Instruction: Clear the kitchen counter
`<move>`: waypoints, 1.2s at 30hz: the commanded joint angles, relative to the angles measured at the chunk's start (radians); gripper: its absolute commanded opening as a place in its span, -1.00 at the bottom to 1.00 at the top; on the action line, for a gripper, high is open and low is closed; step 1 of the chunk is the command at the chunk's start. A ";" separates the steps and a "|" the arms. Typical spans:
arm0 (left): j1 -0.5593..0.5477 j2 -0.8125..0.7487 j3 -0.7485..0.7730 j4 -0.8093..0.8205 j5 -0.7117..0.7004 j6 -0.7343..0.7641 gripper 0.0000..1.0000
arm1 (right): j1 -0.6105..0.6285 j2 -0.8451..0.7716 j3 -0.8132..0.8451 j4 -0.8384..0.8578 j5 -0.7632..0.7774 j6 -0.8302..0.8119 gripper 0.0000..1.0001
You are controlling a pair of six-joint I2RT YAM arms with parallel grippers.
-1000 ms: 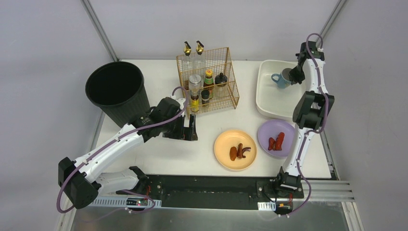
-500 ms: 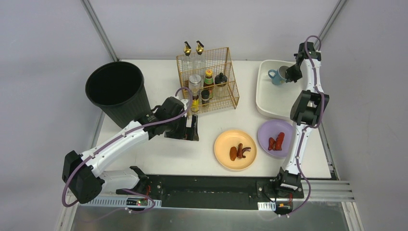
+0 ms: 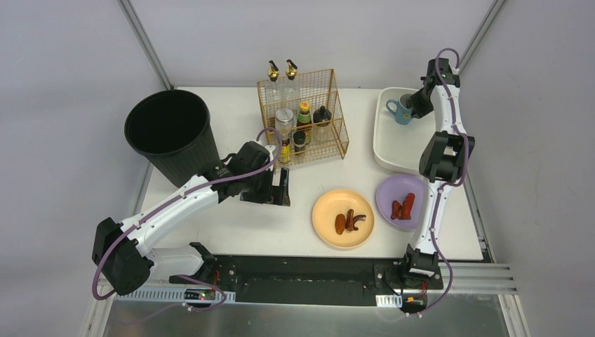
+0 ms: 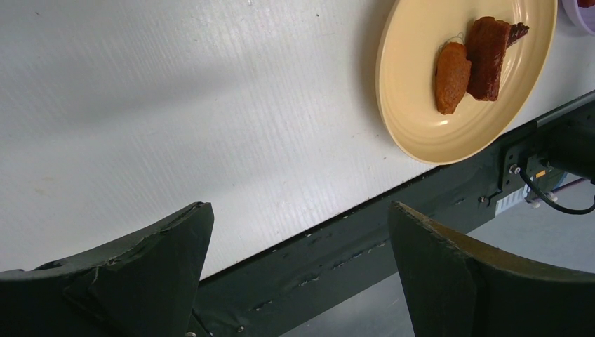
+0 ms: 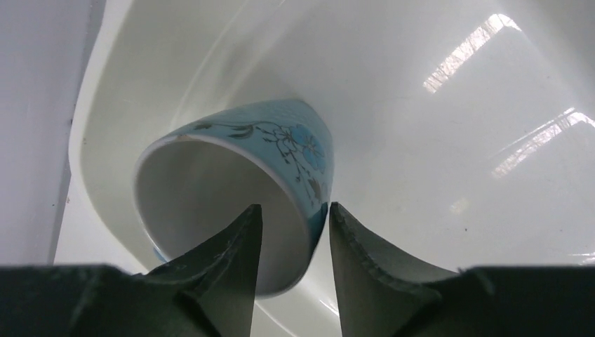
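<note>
Kitchen counter (image 3: pixel 295 228) clearing: I'm at the mug drop. My right gripper (image 5: pixel 295 206) has its jaws narrowly parted astride the blue mug's (image 5: pixel 281 133) rim, seemingly slack, inside the tub (image 3: pixel 379 133). My left gripper (image 4: pixel 298 205) gapes empty, well left of the tub. Next I lift out cleanly.

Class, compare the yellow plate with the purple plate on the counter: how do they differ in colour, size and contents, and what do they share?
Colour: the yellow plate is pale yellow, the purple plate lilac. Size: the yellow plate looks somewhat wider than the purple plate. Contents: the yellow plate holds brown food pieces, the purple plate red food pieces. Shared: both are round and rest on the kitchen counter.
</note>
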 commanded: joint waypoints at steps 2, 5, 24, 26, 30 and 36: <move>-0.009 -0.024 0.002 0.012 0.016 -0.010 0.99 | 0.009 -0.054 0.002 0.069 -0.027 0.010 -0.02; -0.009 -0.028 0.000 0.012 0.014 -0.013 0.99 | 0.009 -0.108 -0.038 0.109 -0.038 0.011 0.15; -0.050 0.090 0.018 0.060 0.069 -0.041 0.99 | 0.018 -0.875 -0.801 0.299 -0.067 -0.062 0.38; -0.073 0.120 0.028 0.075 0.061 -0.055 0.99 | 0.032 -0.952 -0.867 0.305 -0.085 -0.061 0.38; -0.113 0.168 0.040 0.101 0.033 -0.119 0.99 | 0.083 -1.090 -0.985 0.311 -0.100 -0.058 0.38; -0.138 0.247 0.022 0.177 0.026 -0.239 0.99 | 0.217 -1.259 -1.141 0.319 -0.095 -0.038 0.37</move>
